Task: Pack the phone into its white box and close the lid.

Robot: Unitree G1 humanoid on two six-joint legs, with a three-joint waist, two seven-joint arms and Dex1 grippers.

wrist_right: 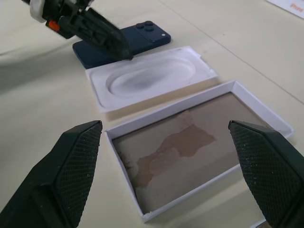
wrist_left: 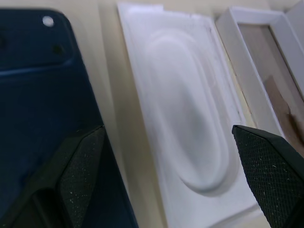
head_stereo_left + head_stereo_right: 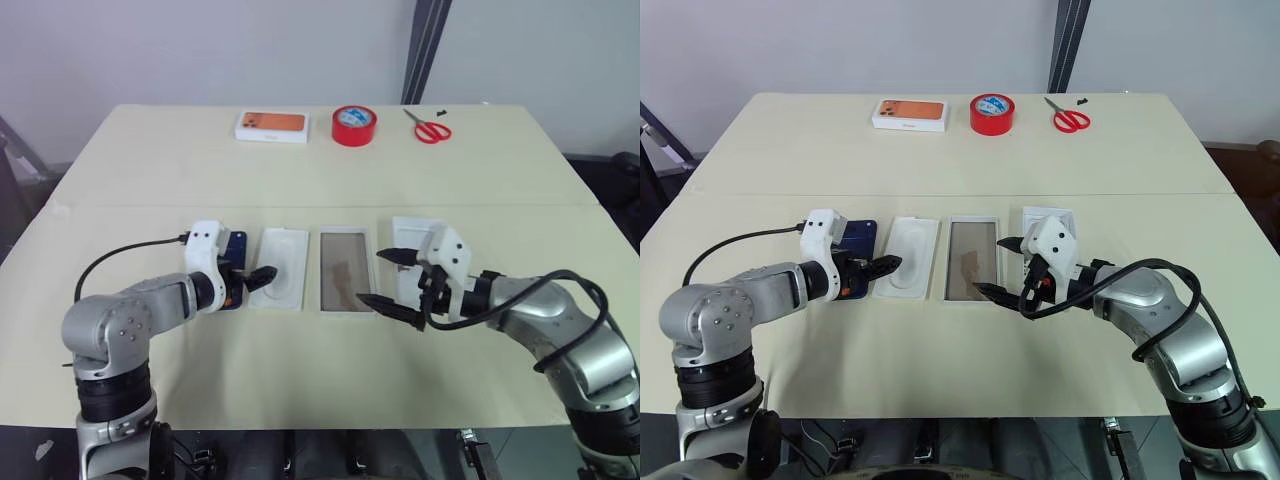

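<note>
On the table (image 3: 150, 170), the phone (image 1: 124, 42) lay flat at 9 o'clock of a white insert (image 3: 279, 266), itself left of the white box (image 3: 346, 272). Left gripper (image 3: 880, 269) hovered wide open beside the phone; right gripper (image 3: 392, 279) wide open, empty, over the box. Picking up likely came next: the left needed to close on the phone's edges.

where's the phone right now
The phone lies flat on the table on the robot's left, at the left end of the row, beside the white moulded insert, with the open left gripper over its right edge.

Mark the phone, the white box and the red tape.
phone (image 1: 137, 40), right wrist view, middle of its back.
white box (image 1: 178, 147), right wrist view, brown floor inside.
red tape (image 3: 354, 126), left eye view, outer side of roll.
</note>
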